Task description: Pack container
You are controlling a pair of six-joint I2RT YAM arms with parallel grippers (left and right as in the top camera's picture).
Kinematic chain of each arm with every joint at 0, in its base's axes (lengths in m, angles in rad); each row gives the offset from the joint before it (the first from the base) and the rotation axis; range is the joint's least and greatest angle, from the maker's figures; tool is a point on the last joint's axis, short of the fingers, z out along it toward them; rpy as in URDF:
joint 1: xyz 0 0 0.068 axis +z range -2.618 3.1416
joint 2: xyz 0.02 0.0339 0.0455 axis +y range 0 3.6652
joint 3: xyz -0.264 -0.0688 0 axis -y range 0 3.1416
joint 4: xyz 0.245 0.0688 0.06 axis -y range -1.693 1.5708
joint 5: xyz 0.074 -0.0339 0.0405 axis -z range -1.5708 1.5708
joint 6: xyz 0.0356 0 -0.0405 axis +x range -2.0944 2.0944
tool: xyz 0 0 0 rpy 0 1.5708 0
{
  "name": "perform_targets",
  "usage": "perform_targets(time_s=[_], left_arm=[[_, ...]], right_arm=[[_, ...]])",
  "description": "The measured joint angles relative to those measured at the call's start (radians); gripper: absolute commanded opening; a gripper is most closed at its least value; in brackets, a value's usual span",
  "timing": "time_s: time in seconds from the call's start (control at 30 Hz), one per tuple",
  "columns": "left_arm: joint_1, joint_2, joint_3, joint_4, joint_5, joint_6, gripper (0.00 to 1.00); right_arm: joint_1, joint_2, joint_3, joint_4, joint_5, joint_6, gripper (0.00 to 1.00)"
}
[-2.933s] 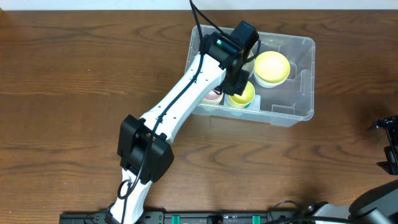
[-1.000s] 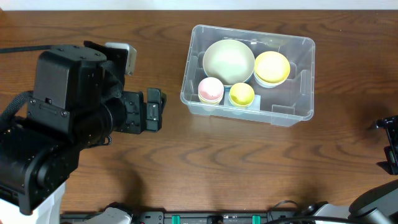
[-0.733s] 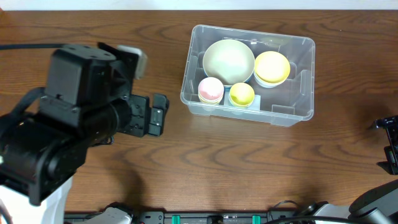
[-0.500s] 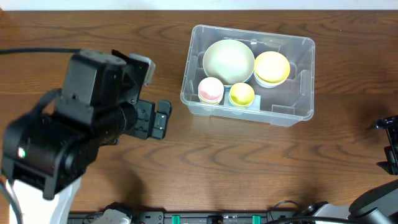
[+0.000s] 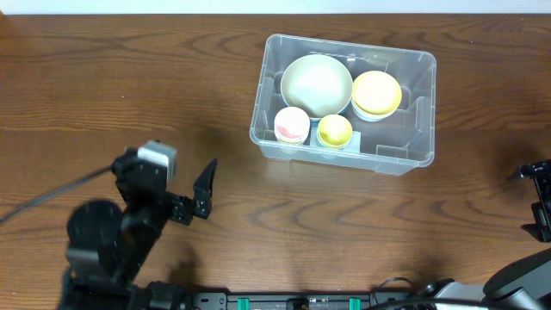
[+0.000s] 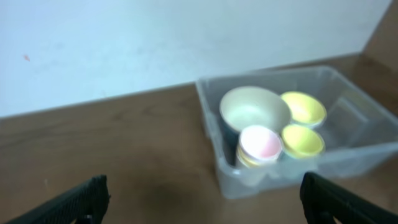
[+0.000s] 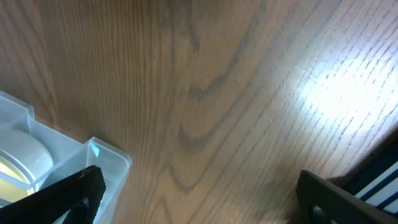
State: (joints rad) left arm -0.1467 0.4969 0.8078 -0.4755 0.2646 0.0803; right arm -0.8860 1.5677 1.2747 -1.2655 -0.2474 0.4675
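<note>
The container [image 5: 411, 129] sits toward the far edge of the tabletop, right of centre, with its long axis parallel to that edge. From the left pincer [image 5: 194, 200], which hangs over the near left corner, it lies ahead and to the right. From the right pincer [image 5: 538, 202], at the right edge, it lies ahead and to the left. We judge the left one slightly nearer, but the bare floor of the container is at its right end, on the right arm's side. The left end holds a pale bowl [image 5: 317, 82], a yellow bowl [image 5: 376, 92], a pink cup [image 5: 292, 125] and a small yellow cup [image 5: 334, 131]. The overhead view shows this layout, but not how the right pincer stands. Each wrist view shows its own pincer spread wide with nothing in it. The left wrist view sees the whole container [image 6: 360, 118] side-on, while the right wrist view catches only one corner [image 7: 106, 158].
</note>
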Motion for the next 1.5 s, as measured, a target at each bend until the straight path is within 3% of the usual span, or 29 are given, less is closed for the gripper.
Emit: perform_targets(time_s=[0.13,0.33,0.83,1.2,1.5], left_arm=[[0.021,-0.182,-0.195,0.177,0.004,0.005,0.98],[0.023,-0.353,-0.363,0.304,0.016,0.028,0.98],[0.068,-0.476,-0.512,0.414,0.018,0.127,0.98],[0.068,-0.487,-0.565,0.471,-0.004,0.135,0.98],[0.078,-0.487,-0.736,0.51,-0.019,0.135,0.98]], right_arm=[[0.0,0.0,0.0,-0.001,0.0,0.0,0.99],[0.0,0.0,0.0,0.0,0.0,0.0,0.99],[0.0,0.0,0.0,-0.001,0.0,0.0,0.99],[0.0,0.0,0.0,-0.001,0.0,0.0,0.99],[0.0,0.0,0.0,-0.001,0.0,0.0,0.99]])
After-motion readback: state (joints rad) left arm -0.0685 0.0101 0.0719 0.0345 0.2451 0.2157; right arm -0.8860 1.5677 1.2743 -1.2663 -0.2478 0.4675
